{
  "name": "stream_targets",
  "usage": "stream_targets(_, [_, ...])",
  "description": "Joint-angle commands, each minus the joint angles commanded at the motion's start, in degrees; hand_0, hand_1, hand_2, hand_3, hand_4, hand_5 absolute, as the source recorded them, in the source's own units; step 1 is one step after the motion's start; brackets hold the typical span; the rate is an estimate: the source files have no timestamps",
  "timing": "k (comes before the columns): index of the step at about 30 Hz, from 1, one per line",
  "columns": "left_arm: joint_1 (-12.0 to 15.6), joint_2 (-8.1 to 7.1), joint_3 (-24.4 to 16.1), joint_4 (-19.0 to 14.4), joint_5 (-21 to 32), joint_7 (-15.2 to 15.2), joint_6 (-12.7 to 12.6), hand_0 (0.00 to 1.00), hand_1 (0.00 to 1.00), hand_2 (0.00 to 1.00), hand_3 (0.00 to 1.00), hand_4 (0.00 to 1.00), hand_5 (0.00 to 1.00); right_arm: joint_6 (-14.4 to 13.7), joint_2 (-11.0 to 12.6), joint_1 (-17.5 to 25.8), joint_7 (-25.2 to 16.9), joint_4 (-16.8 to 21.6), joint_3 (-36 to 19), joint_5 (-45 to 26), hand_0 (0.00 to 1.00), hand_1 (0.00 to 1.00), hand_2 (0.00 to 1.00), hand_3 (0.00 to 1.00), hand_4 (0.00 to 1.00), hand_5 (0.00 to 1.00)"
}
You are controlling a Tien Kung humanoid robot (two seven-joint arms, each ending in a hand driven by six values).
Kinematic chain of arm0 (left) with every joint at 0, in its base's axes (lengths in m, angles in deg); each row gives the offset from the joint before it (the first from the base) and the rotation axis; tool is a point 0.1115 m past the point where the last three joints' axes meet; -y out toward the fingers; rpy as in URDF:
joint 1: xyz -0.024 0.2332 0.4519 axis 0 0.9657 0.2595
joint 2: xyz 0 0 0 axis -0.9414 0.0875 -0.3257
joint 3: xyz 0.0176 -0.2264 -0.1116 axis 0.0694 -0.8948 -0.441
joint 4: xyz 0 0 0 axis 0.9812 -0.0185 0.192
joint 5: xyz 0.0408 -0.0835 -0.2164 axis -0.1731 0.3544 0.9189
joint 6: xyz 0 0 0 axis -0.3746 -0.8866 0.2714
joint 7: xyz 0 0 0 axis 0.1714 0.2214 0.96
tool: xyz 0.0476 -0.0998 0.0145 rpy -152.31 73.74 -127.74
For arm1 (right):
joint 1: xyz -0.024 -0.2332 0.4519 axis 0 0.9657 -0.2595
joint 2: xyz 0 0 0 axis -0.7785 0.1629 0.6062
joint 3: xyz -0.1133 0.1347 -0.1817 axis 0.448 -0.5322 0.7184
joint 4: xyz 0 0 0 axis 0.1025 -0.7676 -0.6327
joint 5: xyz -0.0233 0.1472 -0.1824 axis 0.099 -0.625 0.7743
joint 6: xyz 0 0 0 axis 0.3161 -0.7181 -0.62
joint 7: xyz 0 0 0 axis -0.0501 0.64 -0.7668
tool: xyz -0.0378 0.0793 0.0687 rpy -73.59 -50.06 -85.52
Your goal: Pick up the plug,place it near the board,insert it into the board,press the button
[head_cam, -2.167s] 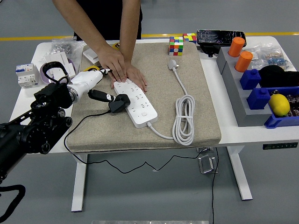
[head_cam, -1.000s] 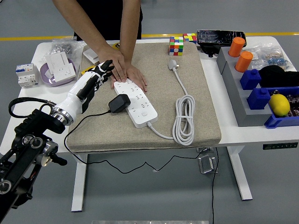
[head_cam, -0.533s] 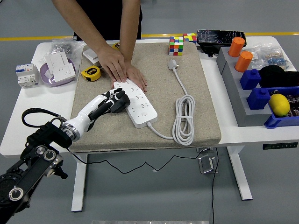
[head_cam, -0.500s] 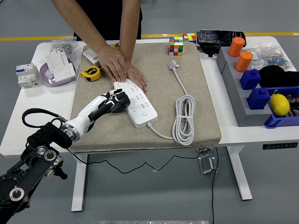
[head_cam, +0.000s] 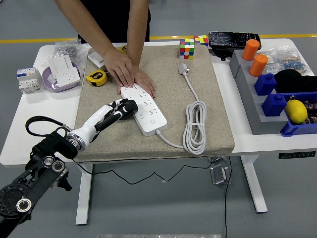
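While the left hand (head_cam: 115,110) reached in, its fingers (head_cam: 120,105) were open at the black plug (head_cam: 130,107), which sat at their tips against the white board (head_cam: 144,109); beyond, a person's hands (head_cam: 130,74) pressed that board's far end.

A white table (head_cam: 34,124) carries a beige mat (head_cam: 208,99) and blue bins (head_cam: 270,96).

rough cloth mat (head_cam: 218,99), glossy plastic board (head_cam: 148,111)
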Motion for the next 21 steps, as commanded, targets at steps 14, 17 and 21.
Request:
stream_targets(14, [-1.92, 0.54, 2.23, 1.29, -0.29, -0.07, -0.31, 0.998, 0.998, 0.998, 0.998, 0.998, 0.998, 0.00, -0.11, -0.02, -0.01, -0.06, -0.19, 0.01, 0.934, 0.899, 0.827, 0.831, 0.998, 0.998])
stream_targets(17, [-2.20, 0.63, 2.38, 1.64, -0.27, -0.09, -0.32, 0.998, 0.998, 0.998, 0.998, 0.998, 0.998, -0.01, -0.16, -0.06, -0.01, -0.02, -0.28, 0.12, 0.934, 0.899, 0.827, 0.831, 0.998, 0.998])
stream_targets(21, [-2.93, 0.50, 2.89, 2.01, -0.23, -0.13, -0.29, 0.998, 0.998, 0.998, 0.998, 0.998, 0.998, -0.01, -0.13, -0.16, 0.01, -0.04, -0.22, 0.06, 0.934, 0.900, 0.827, 0.831, 0.998, 0.998])
